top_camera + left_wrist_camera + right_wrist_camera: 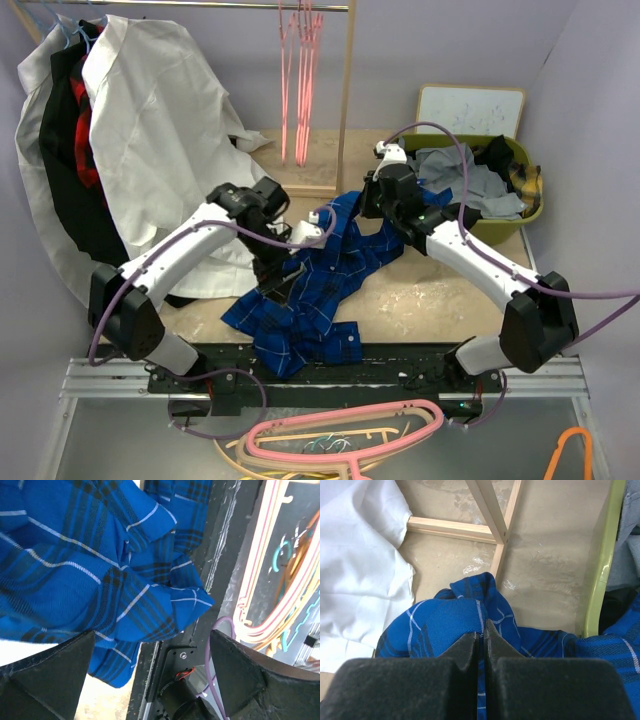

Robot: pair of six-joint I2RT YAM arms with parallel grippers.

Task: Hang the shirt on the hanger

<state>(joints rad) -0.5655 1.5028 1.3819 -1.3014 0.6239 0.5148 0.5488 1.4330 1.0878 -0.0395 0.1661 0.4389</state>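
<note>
Shirt [320, 290] lies crumpled mid-surface [430, 300], not yet on the hanger [300, 90], which hangs from the rail [200, 8] at 12 o'clock. Right fingers [465, 652] are pressed together, pinching a fold at its 1 o'clock edge. Left fingers [50, 672] are spread over its 9 o'clock side. Judging by this, nearly everything remains.

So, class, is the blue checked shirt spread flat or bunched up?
Bunched up: the shirt lies in overlapping folds, with the right gripper shut on a raised fold.
</note>
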